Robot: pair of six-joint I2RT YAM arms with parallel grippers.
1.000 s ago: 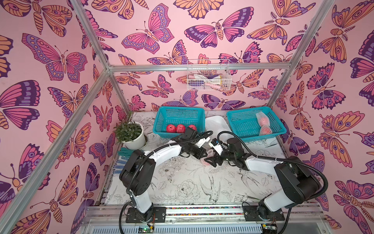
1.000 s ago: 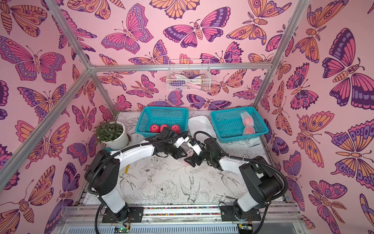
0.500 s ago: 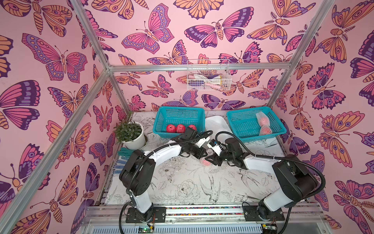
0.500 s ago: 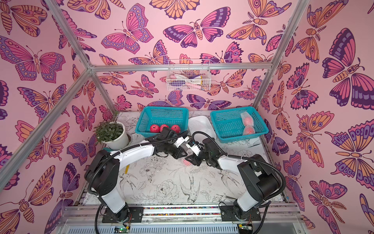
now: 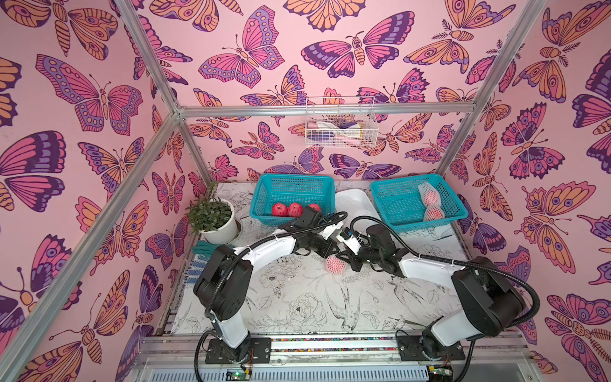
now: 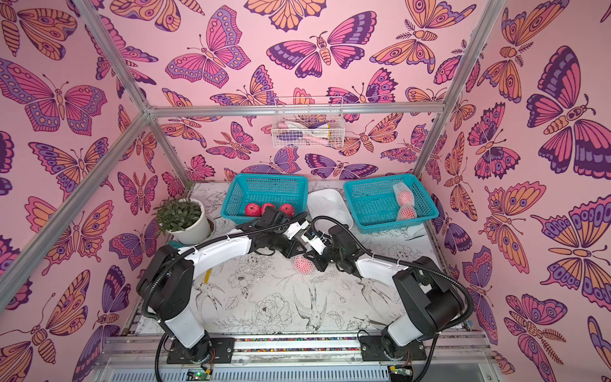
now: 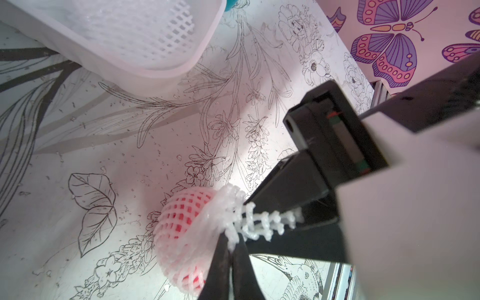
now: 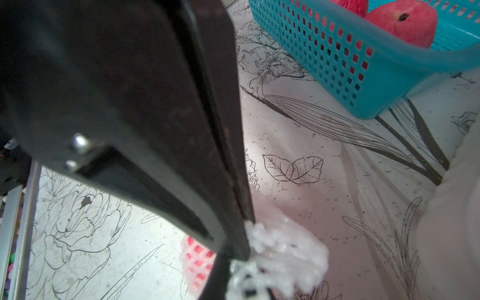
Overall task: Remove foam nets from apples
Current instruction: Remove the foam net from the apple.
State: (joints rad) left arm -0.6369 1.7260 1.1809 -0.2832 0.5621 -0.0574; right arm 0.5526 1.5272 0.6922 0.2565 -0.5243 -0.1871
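Now, in both top views the netted apple (image 5: 334, 264) (image 6: 303, 264) lies on the worktop (image 5: 297, 297) just in front of the teal basket (image 5: 264, 205) that holds three bare apples (image 5: 279, 209). My left claw (image 5: 330, 254) and right claw (image 5: 343, 260) meet over it.

From the left wrist, my left claw (image 7: 231, 241) is pressed together on the gathered end of the foam net (image 7: 181, 215), and my right claw (image 7: 262, 220) pinches the stretched strands beside it.

From the right wrist, my right claw (image 8: 240, 244) is closed on a crumpled tuft of the foam net (image 8: 285, 249).

I judge the foam light, soft and stretchy, and likely to tear if yanked. The apple looks smooth and may roll. The loose end is the place to hold, never the fruit.
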